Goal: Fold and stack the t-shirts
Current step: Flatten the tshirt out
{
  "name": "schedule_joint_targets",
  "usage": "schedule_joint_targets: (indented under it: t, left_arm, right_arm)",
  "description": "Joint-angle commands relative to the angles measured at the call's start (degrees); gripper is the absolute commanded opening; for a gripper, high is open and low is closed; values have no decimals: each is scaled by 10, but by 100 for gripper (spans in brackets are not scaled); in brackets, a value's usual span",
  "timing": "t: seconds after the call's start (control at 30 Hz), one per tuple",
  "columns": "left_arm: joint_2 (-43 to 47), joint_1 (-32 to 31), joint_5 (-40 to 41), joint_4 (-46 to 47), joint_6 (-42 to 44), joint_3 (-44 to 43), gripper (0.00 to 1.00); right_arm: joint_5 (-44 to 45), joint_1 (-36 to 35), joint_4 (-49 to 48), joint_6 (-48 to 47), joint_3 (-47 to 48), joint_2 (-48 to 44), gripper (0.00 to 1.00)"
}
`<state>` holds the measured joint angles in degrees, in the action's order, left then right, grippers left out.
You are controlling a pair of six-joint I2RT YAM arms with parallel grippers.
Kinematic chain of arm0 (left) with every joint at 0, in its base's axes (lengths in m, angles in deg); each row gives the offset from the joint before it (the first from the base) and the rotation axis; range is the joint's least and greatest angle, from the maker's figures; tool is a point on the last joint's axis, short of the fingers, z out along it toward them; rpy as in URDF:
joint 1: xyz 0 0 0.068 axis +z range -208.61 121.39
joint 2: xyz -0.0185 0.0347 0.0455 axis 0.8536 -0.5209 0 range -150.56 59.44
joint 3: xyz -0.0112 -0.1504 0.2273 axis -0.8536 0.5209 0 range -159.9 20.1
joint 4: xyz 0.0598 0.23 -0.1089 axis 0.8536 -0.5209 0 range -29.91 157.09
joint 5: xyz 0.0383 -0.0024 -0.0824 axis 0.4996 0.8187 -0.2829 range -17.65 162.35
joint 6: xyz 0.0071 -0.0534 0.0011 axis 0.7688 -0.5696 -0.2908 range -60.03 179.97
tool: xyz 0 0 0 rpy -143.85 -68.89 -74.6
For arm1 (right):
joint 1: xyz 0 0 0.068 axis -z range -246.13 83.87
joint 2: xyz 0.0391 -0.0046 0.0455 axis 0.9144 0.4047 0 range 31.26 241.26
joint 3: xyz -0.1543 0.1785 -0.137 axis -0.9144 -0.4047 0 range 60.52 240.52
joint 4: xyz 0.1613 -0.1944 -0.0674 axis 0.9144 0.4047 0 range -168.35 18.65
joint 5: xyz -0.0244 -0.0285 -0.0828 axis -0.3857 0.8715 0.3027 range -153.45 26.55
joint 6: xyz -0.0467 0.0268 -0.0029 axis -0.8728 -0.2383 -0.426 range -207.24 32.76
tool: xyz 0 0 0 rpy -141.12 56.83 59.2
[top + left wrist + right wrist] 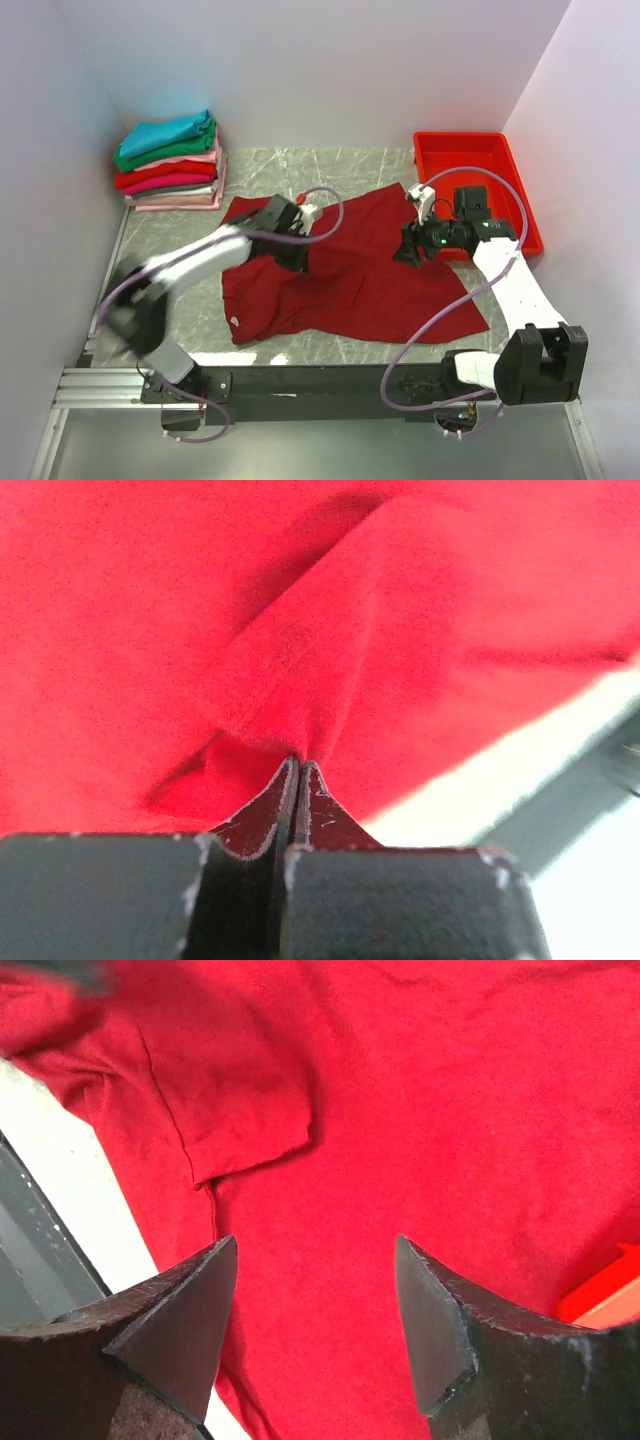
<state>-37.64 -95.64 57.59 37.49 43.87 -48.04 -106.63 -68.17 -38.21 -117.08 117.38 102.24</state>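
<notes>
Your left end effector point(300, 762) is clamped on the dark red t-shirt point(350, 270) (likely to lift it for folding); right end effector point(316, 1300) hangs apart toward the surface's point(300, 165) right edge.

You have a plain dark red t-shirt point(350, 275) with a small white label point(234, 322), on a grey worktop point(330, 165) marbled with pale veins. In your stack of folded t-shirts point(170, 165) the colours run teal, green, pink, red, magenta, grey, then pale pink at the bottom. The tray point(460, 137) is bright red. Your left pincer point(300, 770) and right pincer point(315, 1260) are black. The arms point(510, 280) are white with black joints, and their cables point(432, 325) are lilac.
</notes>
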Motion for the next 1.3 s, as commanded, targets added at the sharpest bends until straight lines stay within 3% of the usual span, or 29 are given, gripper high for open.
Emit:
schedule_joint_targets:
  t: [0.0, 0.07, 0.2, 0.33, 0.4, 0.43, 0.47, 0.53, 0.57, 0.6, 0.63, 0.67, 0.7, 0.77, 0.8, 0.83, 0.9, 0.93, 1.0, 1.03, 1.07, 1.13, 1.27]
  left_arm:
    - [179, -44, -60, 7, -81, 86, 1]
    - [274, -80, -97, 16, -123, 139, 1]
    - [412, -162, -155, 75, -306, 321, 1]
    - [505, -330, -148, 235, -485, 439, 1]
    - [514, -389, -123, 284, -539, 453, 10]
    - [509, -432, -117, 282, -540, 444, 14]
    - [493, -445, -106, 270, -533, 410, 28]
    - [480, -455, -53, 137, -476, 349, 39]
    - [472, -455, 85, 65, -439, 267, 52]
    - [469, -454, 164, -74, -435, 227, 61]
    - [466, -450, 240, -131, -441, 193, 72]
    - [474, -443, 321, -173, -451, 167, 91]
    - [485, -431, 419, -212, -466, 145, 97]
    - [534, -344, 460, -188, -448, 163, 99]
    - [555, -299, 437, -116, -403, 178, 99]
    - [572, -202, 412, -78, -373, 196, 100]
    - [589, -107, 369, -17, -324, 222, 99]
    - [582, -16, 311, -3, -307, 224, 99]
    - [531, 76, 225, 29, -281, 225, 99]
    - [510, 156, 185, 41, -273, 227, 97]
    - [468, 191, 120, 52, -271, 230, 92]
    - [417, 278, 79, 74, -272, 233, 88]
    - [375, 369, 26, 109, -299, 265, 86]
  right_arm:
    - [-14, 9, -1, -8, -2, -22, 71]
    - [-13, 9, 0, -9, 1, -21, 71]
    - [-9, 10, 0, -12, 4, -17, 71]
    - [-2, 10, -4, -8, 5, -18, 71]
    - [2, 10, -3, -7, 6, -14, 71]
    - [5, 10, -6, -7, 6, -13, 71]
    - [6, 10, -5, -7, 6, -10, 71]
    - [9, 11, -4, -9, 9, -6, 71]
    - [8, 10, -2, -14, 11, -1, 71]
    - [10, 9, -1, -16, 12, 2, 71]
    - [13, 9, 1, -18, 18, 6, 71]
    - [15, 7, 5, -27, 23, 15, 71]
    - [16, 5, 9, -32, 34, 22, 71]
    - [31, -8, 22, -46, 49, 53, 71]
    - [37, -14, 27, -49, 69, 65, 71]
    - [42, -19, 33, -51, 79, 78, 71]
    - [50, -42, 46, -55, 98, 115, 70]
    - [53, -55, 50, -57, 112, 127, 70]
    - [70, -116, 56, -64, 117, 153, 70]
    - [77, -140, 57, -71, 116, 159, 69]
    - [85, -171, 48, -78, 113, 163, 69]
    - [114, -253, 9, -76, 98, 163, 69]
    - [173, -363, -81, -39, 84, 181, 69]
